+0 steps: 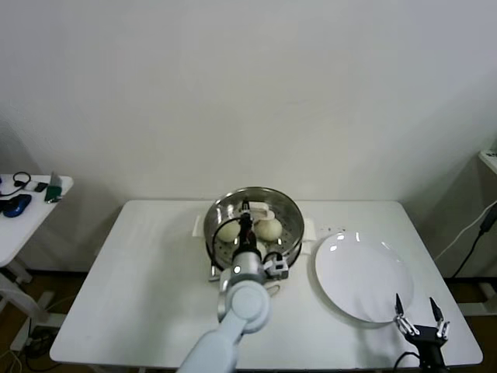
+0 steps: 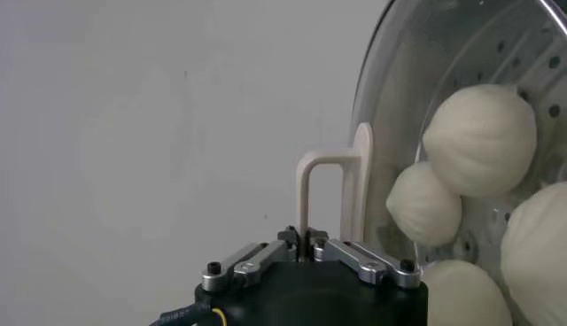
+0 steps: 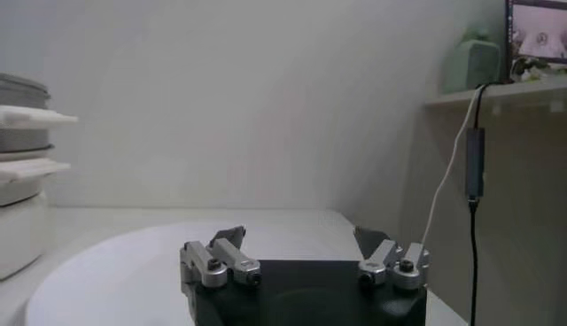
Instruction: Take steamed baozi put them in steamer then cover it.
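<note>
The shiny steamer stands mid-table on its white base. My left gripper reaches over it and is shut on the beige bar handle of the clear glass cover. In the left wrist view that gripper pinches the handle's thin leg. The cover sits across the pot's mouth; I cannot tell whether its rim rests on the pot. Steamed baozi lie on the perforated tray behind the glass, another beside it; three show from above. My right gripper is open at the front right.
A flat white plate lies right of the steamer, its front edge next to the right gripper; it also shows in the right wrist view. A small side table with dark items stands far left. A cable hangs by the wall.
</note>
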`<state>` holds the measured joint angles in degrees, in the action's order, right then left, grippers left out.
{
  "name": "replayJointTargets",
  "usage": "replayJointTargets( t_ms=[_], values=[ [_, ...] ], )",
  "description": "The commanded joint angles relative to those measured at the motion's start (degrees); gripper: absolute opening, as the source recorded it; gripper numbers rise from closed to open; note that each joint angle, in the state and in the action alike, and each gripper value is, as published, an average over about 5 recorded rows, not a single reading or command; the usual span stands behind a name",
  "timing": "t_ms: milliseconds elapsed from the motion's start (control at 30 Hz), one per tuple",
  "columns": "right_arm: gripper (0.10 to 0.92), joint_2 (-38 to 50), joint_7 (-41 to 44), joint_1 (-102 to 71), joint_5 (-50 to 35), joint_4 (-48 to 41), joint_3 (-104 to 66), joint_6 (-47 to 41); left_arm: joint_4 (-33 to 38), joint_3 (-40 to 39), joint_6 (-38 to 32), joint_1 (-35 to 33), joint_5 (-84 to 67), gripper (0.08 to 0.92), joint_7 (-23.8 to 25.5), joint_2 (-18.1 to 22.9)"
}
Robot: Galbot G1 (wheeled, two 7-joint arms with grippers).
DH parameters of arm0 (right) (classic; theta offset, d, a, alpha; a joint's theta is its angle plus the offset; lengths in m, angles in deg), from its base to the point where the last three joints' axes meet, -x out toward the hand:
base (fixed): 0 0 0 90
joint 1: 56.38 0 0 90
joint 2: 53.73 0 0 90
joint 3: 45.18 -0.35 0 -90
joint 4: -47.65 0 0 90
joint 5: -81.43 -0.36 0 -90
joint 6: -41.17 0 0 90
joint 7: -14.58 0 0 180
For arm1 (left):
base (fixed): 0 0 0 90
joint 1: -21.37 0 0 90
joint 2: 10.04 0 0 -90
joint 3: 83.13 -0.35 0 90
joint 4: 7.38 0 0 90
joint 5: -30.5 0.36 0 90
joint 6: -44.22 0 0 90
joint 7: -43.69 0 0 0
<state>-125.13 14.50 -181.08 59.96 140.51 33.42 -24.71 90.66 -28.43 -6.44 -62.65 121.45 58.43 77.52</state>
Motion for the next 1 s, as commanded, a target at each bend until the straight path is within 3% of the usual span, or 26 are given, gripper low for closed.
replayJointTargets(
  t_ms=[33, 433, 733, 1000],
  values=[
    [0.823, -0.4, 0.1, 0.1, 0.0, -0.3, 0.2, 0.3, -1.1, 0.5, 0.3, 0.2, 0.7, 0.152, -0.6, 0.6],
    [0.823, -0.8, 0.0, 0.6, 0.1, -0.1, 0.3, 0.1, -1.1, 0.7, -1.9, -1.4, 0.3, 0.173, -1.5, -0.2],
    [0.823, -0.3, -0.6, 1.2, 0.5, 0.2, 0.9, -1.4, 3.2, -1.3, -0.4, -0.8, -5.9, 0.417, 0.1, -1.3],
    [0.823, -0.7, -1.0, 1.4, 0.8, 1.5, 1.5, -1.5, 12.6, -5.2, 3.4, -2.8, -16.6, 0.668, 4.1, -5.7]
  ],
)
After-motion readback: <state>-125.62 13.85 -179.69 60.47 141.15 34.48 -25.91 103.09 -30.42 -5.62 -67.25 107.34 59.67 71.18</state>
